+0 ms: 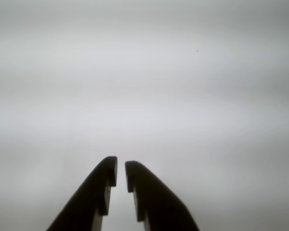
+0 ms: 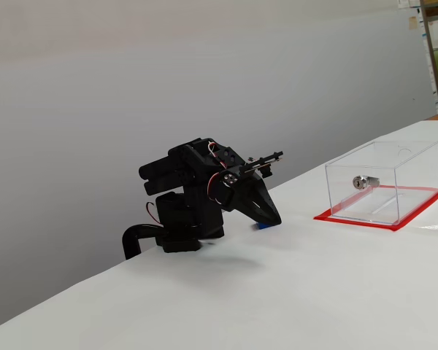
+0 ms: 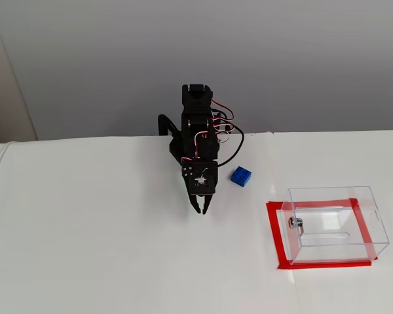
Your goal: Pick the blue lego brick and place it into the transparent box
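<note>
The blue lego brick (image 3: 241, 176) lies on the white table, a short way right of my gripper (image 3: 202, 209) in a fixed view. In a fixed view from the side, only a sliver of the blue lego brick (image 2: 261, 227) peeks out behind my gripper (image 2: 276, 219), whose tips point down close to the table. The wrist view shows my gripper (image 1: 120, 166) with just a thin slit between its dark fingers, holding nothing, over bare blurred surface. The transparent box (image 3: 331, 190) with a red rim stands further right, and the transparent box (image 2: 416, 171) looks empty.
A silver lock part (image 3: 296, 223) sits on the box's left wall. The arm's base (image 2: 179, 233) stands at the table's far edge by a grey wall. The table (image 3: 85, 248) is white all round.
</note>
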